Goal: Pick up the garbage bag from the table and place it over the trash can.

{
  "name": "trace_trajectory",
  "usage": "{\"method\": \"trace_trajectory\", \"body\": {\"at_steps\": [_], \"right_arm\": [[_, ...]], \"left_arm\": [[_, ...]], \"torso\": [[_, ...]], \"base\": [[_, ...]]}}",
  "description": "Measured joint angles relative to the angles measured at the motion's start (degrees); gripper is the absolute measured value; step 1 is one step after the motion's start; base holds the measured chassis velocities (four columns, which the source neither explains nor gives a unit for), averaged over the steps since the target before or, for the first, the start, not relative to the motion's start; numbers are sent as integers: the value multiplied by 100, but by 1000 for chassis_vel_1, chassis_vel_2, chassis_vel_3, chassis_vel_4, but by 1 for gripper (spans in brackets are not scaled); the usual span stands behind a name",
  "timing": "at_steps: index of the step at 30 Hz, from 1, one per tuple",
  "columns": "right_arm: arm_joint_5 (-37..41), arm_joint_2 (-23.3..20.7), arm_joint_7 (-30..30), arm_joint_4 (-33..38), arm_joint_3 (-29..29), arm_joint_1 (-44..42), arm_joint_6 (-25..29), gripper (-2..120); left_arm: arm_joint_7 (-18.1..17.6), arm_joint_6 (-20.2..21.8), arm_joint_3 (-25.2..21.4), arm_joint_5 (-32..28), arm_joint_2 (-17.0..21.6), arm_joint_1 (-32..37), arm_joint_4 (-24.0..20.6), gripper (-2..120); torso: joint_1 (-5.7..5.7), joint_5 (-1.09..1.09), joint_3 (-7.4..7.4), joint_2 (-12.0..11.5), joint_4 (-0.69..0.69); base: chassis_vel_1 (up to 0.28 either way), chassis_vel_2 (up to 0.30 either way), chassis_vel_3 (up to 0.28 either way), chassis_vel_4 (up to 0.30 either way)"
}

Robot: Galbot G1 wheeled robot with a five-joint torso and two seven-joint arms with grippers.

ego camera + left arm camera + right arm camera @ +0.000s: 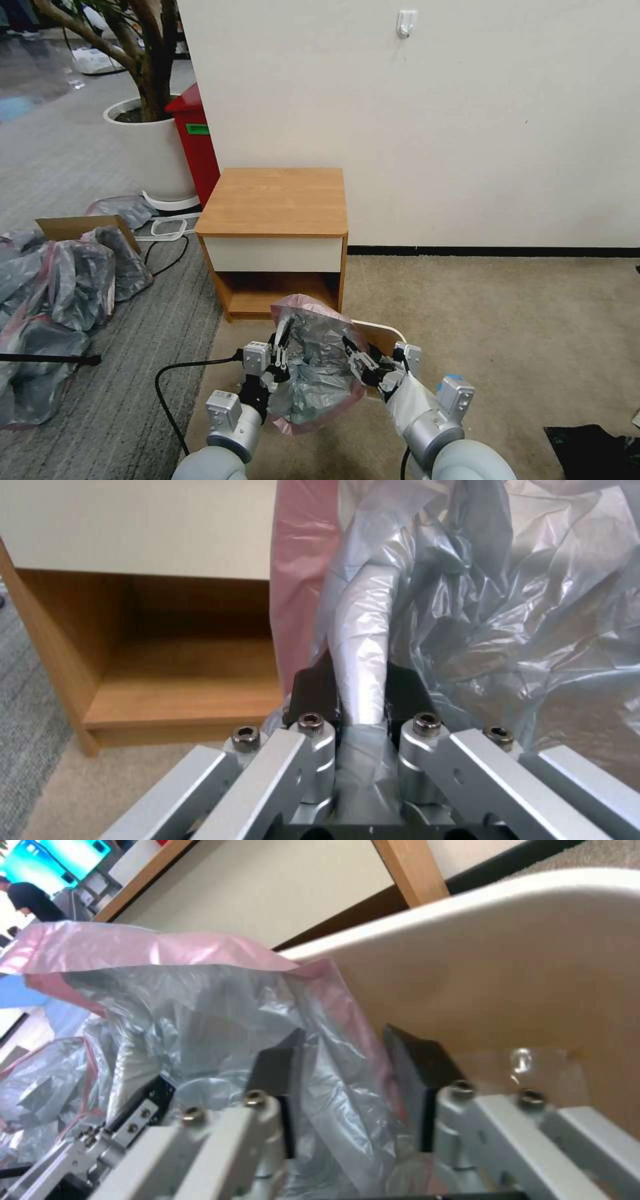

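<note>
**Bag held open just above the bin**

Both grippers hold the garbage bag between them in front of the table. The left gripper pinches a fold at the bag's 9 o'clock edge; the right gripper has its fingers around the plastic at 3 o'clock, just inside the trash can wall. The pink rim runs side to side from arm to arm, mouth tilted up. The bin's rim peeks out at 1 o'clock, mostly hidden beneath. Beige carpet underneath, plain wall behind; the tabletop is bare.
</note>
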Motion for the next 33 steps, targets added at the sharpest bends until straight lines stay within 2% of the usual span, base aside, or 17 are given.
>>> {"method": "trace_trajectory", "body": {"at_steps": [2,5,6,8,18,23,28,33], "right_arm": [[-62,20,-4,-9,-13,-17,27,21],[-81,23,-5,-10,-18,-27,70,14],[-84,24,-5,-11,-19,-31,119,8],[-86,23,-6,-8,-20,-39,166,1],[-85,-82,-23,206,55,-105,214,0],[-51,-253,-97,449,279,-102,199,0],[119,-500,-160,461,591,198,175,0],[376,-827,-37,142,732,824,47,0]], "left_arm": [[-8,6,3,5,-6,27,3,8],[-23,10,1,40,-12,43,19,8],[-29,12,-2,75,-18,54,31,8],[-37,14,-4,98,-26,62,44,8],[-64,38,-12,108,-61,62,100,8],[-69,47,-32,111,-65,71,128,8],[-68,50,-18,135,-76,97,126,8],[-59,50,28,186,-161,159,74,8]], "torso": [[0,0,0,0,0],[0,0,0,0,0],[0,0,0,0,0],[0,0,0,0,0],[0,1,0,0,-1],[0,1,0,0,-1],[0,0,0,0,0],[0,2,0,0,0]], "base": [[0,0,0,0],[0,0,0,0],[0,0,0,0],[0,0,0,0],[0,0,0,0],[0,0,0,0],[0,0,0,0],[0,0,0,0]]}}
